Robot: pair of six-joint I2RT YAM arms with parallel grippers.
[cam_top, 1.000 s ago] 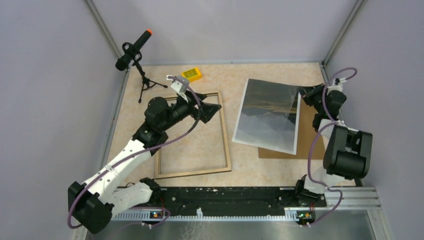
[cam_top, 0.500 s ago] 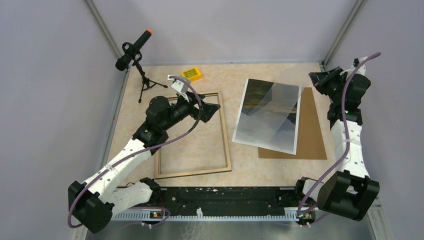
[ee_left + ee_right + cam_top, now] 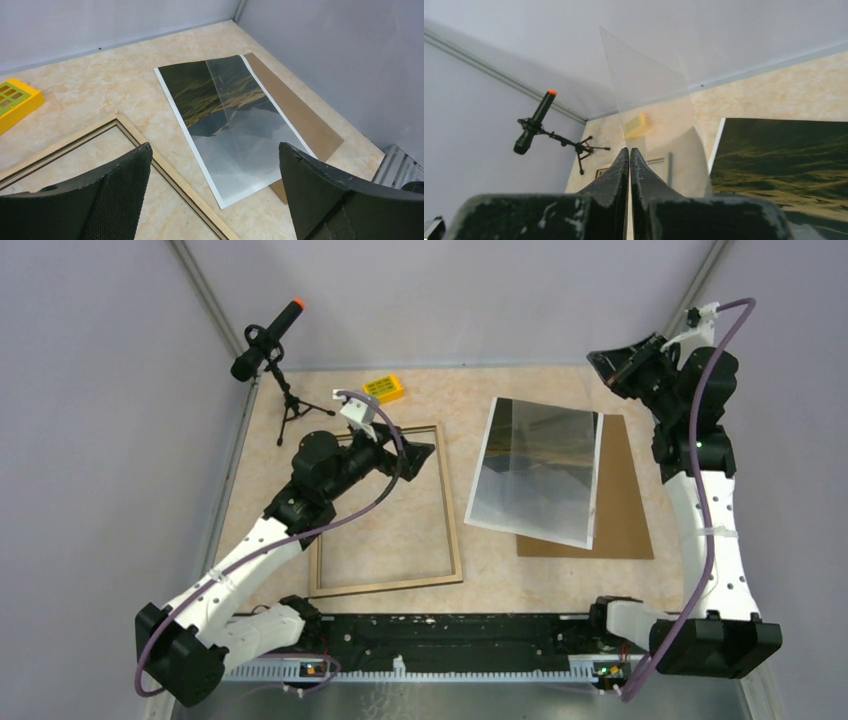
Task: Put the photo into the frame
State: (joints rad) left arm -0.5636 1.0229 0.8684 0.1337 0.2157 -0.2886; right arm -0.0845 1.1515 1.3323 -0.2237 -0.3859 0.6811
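Our right gripper (image 3: 629,152) clamps the clear sheet (image 3: 644,85) to uncover the photo (image 3: 784,150); our left gripper (image 3: 214,150) gapes above the frame (image 3: 453,530).

On the tabletop (image 3: 470,390): one photo (image 3: 535,475), one frame (image 3: 385,585), one brown backing sheet (image 3: 625,510), one yellow block (image 3: 384,389), one telescope (image 3: 268,338). One clear sheet (image 3: 644,85). Two claws: left claw (image 3: 215,150), right claw (image 3: 629,150)

R fingers (image 3: 616,172) rose, tilting clear sheet (image 3: 644,85) up over photo (image 3: 535,480).
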